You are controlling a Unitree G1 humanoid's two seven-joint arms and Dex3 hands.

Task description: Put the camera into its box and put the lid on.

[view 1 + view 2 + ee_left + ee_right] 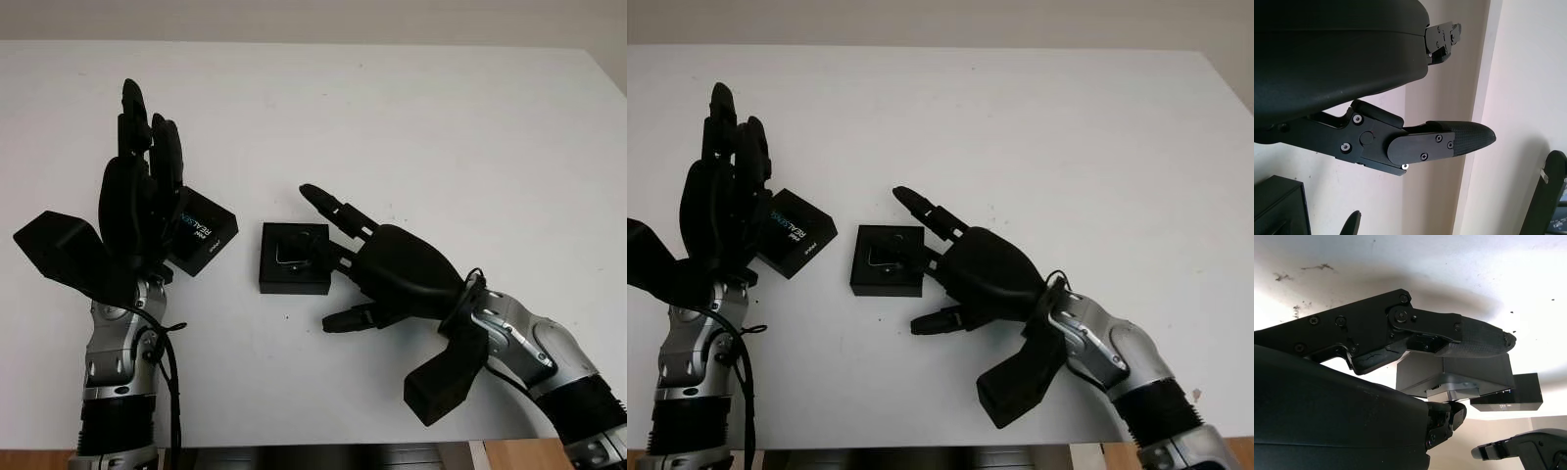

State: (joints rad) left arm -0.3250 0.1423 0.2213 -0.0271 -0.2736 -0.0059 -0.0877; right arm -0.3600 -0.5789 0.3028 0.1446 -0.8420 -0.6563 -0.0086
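1. The box [286,282] sits open on the table [441,127], about mid-table, between my two hands. Something with a pale metallic edge lies inside it; I take that as the camera [291,252]. So I judge the first half of the task done, or very nearly.
2. My right hand [392,269] is right up against the box's right side, reaching over the opening. I can't tell whether it has hold of the camera or the box or is merely touching. The right wrist view has a grey block tucked under the hand, but no clear grip.
3. The lid [204,235], black with printed lettering, is off the box. It sits to the box's left with a gap of bare table between them, at an angle to it.
4. My left hand [137,196] stands upright just beside the lid on its far-left side, open, holding nothing. I can't tell whether it touches the lid.
5. Left to do, as I judge it:
   - confirm the camera is seated flat
   - clear the right hand off the opening
   - take the lid, square it to the box and press it on
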